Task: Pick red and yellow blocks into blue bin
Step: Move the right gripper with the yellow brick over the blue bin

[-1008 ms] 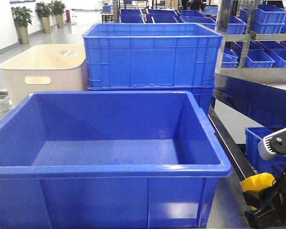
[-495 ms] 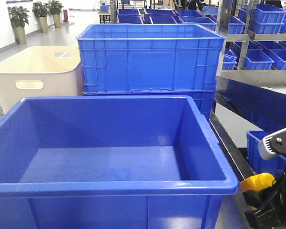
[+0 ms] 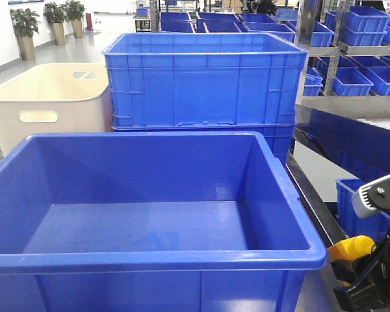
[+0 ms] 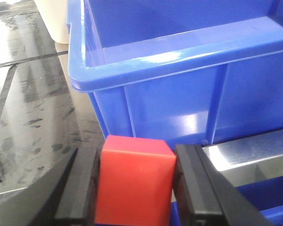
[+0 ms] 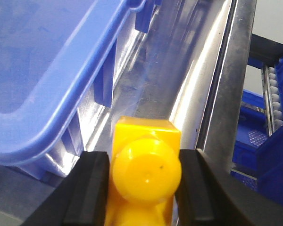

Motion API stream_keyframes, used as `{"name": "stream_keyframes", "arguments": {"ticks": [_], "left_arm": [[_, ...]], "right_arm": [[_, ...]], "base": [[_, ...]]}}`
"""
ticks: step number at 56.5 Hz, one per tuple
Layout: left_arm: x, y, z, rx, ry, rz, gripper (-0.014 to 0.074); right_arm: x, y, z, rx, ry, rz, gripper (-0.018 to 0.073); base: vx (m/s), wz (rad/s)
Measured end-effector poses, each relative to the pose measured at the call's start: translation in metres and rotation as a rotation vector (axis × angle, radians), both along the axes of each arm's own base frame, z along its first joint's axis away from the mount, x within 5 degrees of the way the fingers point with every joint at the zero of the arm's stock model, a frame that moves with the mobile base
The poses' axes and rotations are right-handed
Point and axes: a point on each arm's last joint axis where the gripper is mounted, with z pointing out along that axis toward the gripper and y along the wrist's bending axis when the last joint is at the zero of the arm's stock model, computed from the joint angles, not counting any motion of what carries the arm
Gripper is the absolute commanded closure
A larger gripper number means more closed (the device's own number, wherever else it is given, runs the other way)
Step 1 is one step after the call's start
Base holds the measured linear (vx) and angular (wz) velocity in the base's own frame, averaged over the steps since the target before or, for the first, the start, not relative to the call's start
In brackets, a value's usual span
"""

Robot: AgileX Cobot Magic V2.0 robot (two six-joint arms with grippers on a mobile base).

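Note:
The large smooth blue bin (image 3: pixel 149 257) fills the front view, open and empty inside. My left gripper (image 4: pixel 134 183) is shut on the red cube (image 4: pixel 134 181), held just outside the bin's near left corner (image 4: pixel 80 70), below its rim. My right gripper (image 5: pixel 144 186) is shut on the yellow studded brick (image 5: pixel 146 172), held to the right of the bin's rim (image 5: pixel 61 103) and lower than it. In the front view the yellow brick (image 3: pixel 351 250) and the right gripper show at the bottom right. The left gripper is out of the front view.
Ribbed blue crates (image 3: pixel 201 81) are stacked behind the bin, with a cream tub (image 3: pixel 49 101) to their left. Metal shelving with small blue bins (image 3: pixel 351 78) stands at the right. A steel rail (image 5: pixel 217 94) runs along the bin's right side. Grey marked floor (image 4: pixel 33 103) lies left.
The view has moved closer to the bin, so it looks larger and lower in frame. The right gripper keeps holding the yellow brick in the same spot.

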Motion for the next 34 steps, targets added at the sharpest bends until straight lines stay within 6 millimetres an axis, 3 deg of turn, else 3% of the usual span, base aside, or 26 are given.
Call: {"name": "stream_keyframes", "arguments": {"ticks": [26, 34], "left_arm": [[0.0, 0.0, 0.0, 0.0, 0.0, 0.0, 0.0325], [0.0, 0.0, 0.0, 0.0, 0.0, 0.0, 0.0325]], "right_arm": [[0.001, -0.001, 0.001, -0.01, -0.011, 0.001, 0.0333], [0.002, -0.001, 0.018, -0.012, -0.07, 0.0, 0.0333]], "base": [[0.0, 0.0], [0.0, 0.0]]}}
